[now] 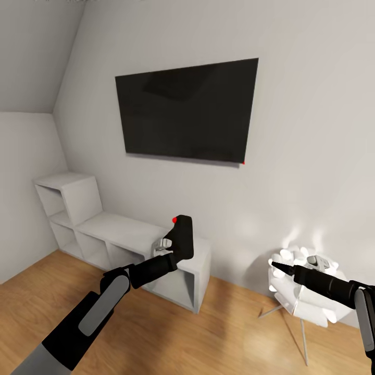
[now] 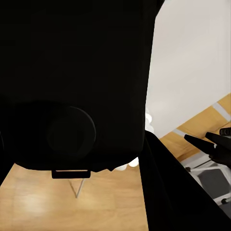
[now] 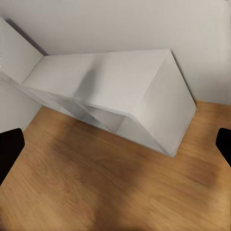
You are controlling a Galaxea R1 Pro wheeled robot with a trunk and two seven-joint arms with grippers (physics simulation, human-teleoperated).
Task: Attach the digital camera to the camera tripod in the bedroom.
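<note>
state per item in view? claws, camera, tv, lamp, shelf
left claw: shut on digital camera
digital camera: held off the floor, red dot up
right claw: open, nothing held
TV: wall-mounted, screen dark
white lamp: lit, standing on the floor
cube shelf: against the wall, cubbies look bare

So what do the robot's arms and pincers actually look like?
Both arms are matte black with rounded joints. The left arm carries a long grey panel and turns grey near the shoulder. The left pincer has pale grey parts; the right pincer tapers to a black point.
</note>
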